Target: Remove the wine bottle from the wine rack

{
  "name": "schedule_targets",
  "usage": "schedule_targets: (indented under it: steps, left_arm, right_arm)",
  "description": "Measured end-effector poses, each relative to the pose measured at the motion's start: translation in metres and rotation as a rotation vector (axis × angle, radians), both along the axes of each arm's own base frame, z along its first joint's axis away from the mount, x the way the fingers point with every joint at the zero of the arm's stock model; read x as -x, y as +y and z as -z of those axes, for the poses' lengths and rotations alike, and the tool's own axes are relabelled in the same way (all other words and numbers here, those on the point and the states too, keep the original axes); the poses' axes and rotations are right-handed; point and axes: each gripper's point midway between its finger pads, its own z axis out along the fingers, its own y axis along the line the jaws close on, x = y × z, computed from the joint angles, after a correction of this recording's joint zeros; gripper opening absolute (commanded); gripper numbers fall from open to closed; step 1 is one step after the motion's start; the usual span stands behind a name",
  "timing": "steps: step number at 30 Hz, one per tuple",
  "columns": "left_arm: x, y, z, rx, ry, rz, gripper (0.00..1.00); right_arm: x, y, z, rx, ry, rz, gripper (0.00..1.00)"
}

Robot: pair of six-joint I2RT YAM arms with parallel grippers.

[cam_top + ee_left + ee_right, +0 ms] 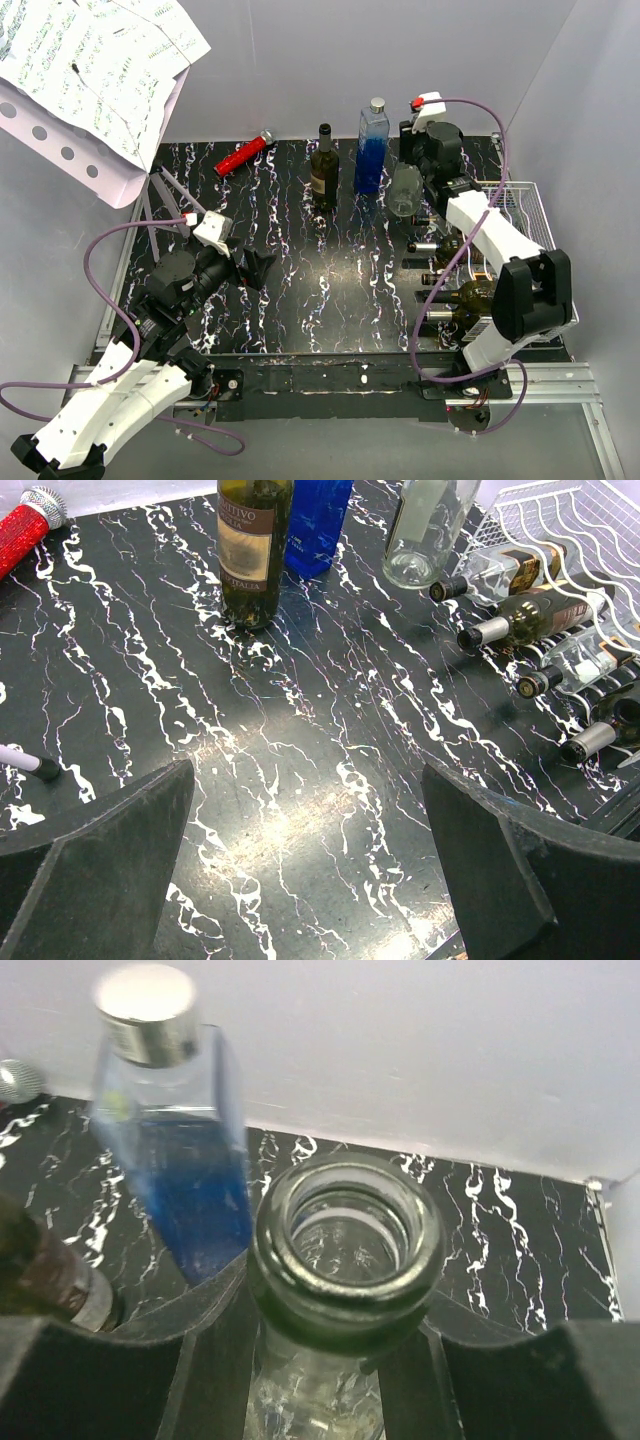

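My right gripper (428, 165) is shut on the neck of a clear glass wine bottle (405, 190), which stands roughly upright at the back of the table, left of the wine rack. In the right wrist view its open mouth (345, 1240) sits between my fingers (200, 1360). The white wire wine rack (535, 215) stands at the right, with several bottles (530, 615) lying in it, necks pointing left. My left gripper (252, 268) is open and empty high over the table's left half; the left wrist view shows only bare tabletop between its fingers (100, 860).
A dark wine bottle (323, 170) and a blue bottle (372, 150) stand at the back, close left of the held bottle. A red glittery microphone (243, 155) lies at the back left. A stand with sheet music (90, 70) overhangs the left corner.
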Motion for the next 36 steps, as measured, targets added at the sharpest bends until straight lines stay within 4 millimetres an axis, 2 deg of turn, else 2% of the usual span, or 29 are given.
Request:
schedule_targets:
  steps: [4,7,10,12,15,20,22,25,32,36]
  left_arm:
    - [0.000,0.000,0.000,0.000,0.001,0.000,0.98]
    - [0.000,0.000,0.001,-0.003,0.002,0.000,0.98]
    - [-0.001,-0.001,0.002,-0.006,0.005,0.000,0.98]
    - [-0.001,-0.001,0.003,-0.008,0.007,0.000,0.98]
    - [-0.002,-0.001,0.004,-0.011,0.011,-0.001,0.98]
    - [-0.004,-0.002,0.006,-0.018,0.019,-0.003,0.98]
    - [-0.004,-0.002,0.007,-0.018,0.020,-0.003,0.98]
    - [-0.004,-0.002,0.007,-0.018,0.020,-0.003,0.98]
    - [-0.004,-0.002,0.007,-0.018,0.020,-0.003,0.98]
    - [-0.003,-0.002,0.007,-0.017,0.019,-0.003,0.98]
  right_arm:
    - [-0.015,-0.017,0.024,-0.017,0.043,0.061,0.01]
    - [-0.021,-0.020,0.041,-0.023,0.076,0.075,0.01]
    - [-0.026,-0.021,0.048,-0.047,0.083,0.084,0.01]
    - [-0.027,-0.020,0.048,-0.065,0.071,0.081,0.11]
    - [-0.028,-0.020,0.049,-0.085,0.058,0.081,0.32]
    - [-0.027,-0.020,0.054,-0.087,0.067,0.081,0.52]
    - [-0.027,-0.020,0.054,-0.086,0.067,0.081,0.63]
    - [-0.029,-0.020,0.045,-0.096,0.035,0.084,0.77]
    - [-0.024,-0.024,0.004,-0.109,-0.046,0.088,0.81]
    - [-0.010,-0.028,-0.019,-0.078,-0.066,0.076,0.81]
